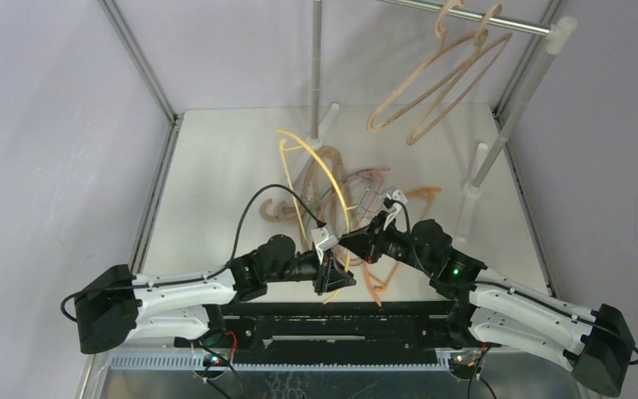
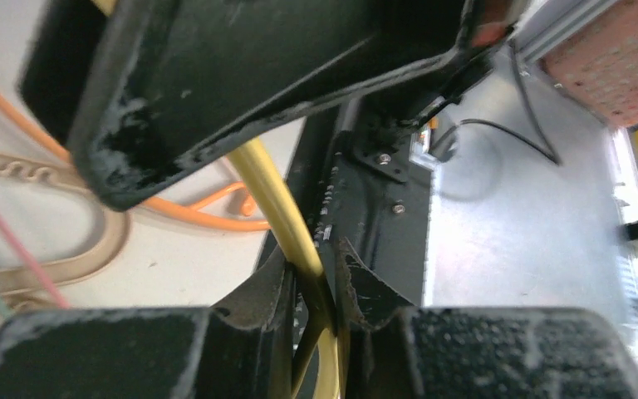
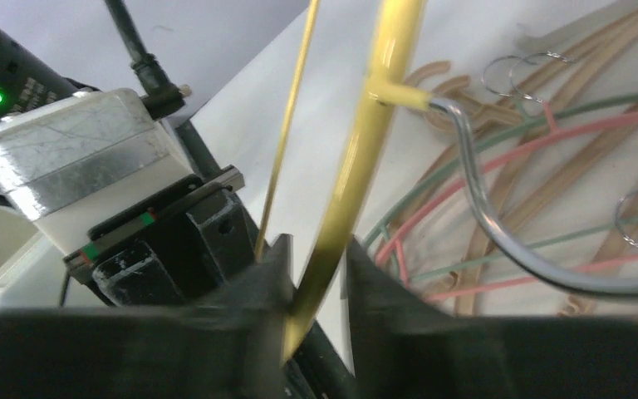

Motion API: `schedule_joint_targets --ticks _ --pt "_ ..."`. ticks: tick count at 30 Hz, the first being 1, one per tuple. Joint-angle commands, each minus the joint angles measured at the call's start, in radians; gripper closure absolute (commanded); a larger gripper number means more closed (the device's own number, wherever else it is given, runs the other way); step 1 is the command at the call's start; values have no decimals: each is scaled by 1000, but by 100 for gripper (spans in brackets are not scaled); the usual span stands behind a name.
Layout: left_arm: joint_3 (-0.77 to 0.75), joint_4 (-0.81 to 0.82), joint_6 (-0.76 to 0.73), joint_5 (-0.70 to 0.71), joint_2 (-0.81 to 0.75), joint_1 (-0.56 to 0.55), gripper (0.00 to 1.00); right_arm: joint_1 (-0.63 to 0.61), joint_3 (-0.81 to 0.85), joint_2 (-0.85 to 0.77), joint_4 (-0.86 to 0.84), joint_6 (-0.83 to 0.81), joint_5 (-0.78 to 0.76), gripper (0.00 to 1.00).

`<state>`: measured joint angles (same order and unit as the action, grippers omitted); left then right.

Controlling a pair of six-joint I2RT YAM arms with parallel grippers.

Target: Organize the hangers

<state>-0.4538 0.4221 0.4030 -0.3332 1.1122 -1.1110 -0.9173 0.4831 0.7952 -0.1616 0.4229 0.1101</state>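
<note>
Left gripper clamps the yellow hanger, right gripper brackets it, grip unclear; 2 tan hangers hang on the rail, pile remains.

I see the left gripper clamped on the yellow hanger, its bar seated between both fingers. An orange hanger and a beige hanger lie on the table beyond.
</note>
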Motion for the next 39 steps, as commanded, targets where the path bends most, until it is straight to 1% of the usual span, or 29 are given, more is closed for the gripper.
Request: schedule_joint_targets --ticks 1,2,3,4,5,6,9,12,13,15,17,21,23,25,28,31,32,34,35,36,39 --pt "-5 93 3 -32 8 4 97 14 30 23 -68 -6 18 100" --pt "-5 89 5 -22 8 3 87 13 32 24 -62 -4 5 100" --pt "-4 80 4 -8 6 4 68 10 37 22 -49 1 -16 100" --pt "-6 69 -1 6 3 2 53 3 44 19 -27 5 -52 100" --pt "-8 50 -7 27 -4 2 41 -7 52 15 -5 1 -92 100" --pt "-11 28 -14 58 -15 2 38 -25 62 10 20 -2 -139 100" --pt "-25 -60 -41 184 -65 -9 36 -73 100 15 99 11 -298 100" --pt "-58 -168 -62 358 -106 -35 35 -114 128 41 158 71 -435 100" --pt "-71 -204 -62 430 -109 -47 35 -134 139 55 178 101 -504 100" --pt "-91 -264 -50 585 -103 -69 35 -155 172 94 252 192 -608 100" --pt "-111 -302 -31 715 -74 -90 35 -172 209 141 305 280 -673 100" --pt "-173 -394 -7 957 23 -149 36 -208 295 232 339 348 -702 100" --pt "-201 -429 -1 1043 72 -171 36 -232 347 265 363 355 -723 100" --pt "-219 -455 7 1098 115 -181 36 -248 378 281 367 353 -735 100" --pt "-234 -497 29 1155 158 -190 41 -255 393 277 373 355 -750 100" --pt "-237 -542 57 1203 181 -193 55 -255 395 261 381 353 -763 100" --pt "-238 -556 64 1221 186 -193 62 -255 395 254 384 352 -763 100" --pt "-239 -586 72 1244 193 -193 78 -255 396 246 389 355 -767 100" --pt "-239 -597 74 1255 196 -193 91 -255 396 244 394 355 -770 100" --pt "-240 -608 74 1265 198 -194 99 -255 395 242 397 355 -775 100" --pt "-233 -616 46 1277 196 -193 100 -255 396 234 406 354 -780 100"
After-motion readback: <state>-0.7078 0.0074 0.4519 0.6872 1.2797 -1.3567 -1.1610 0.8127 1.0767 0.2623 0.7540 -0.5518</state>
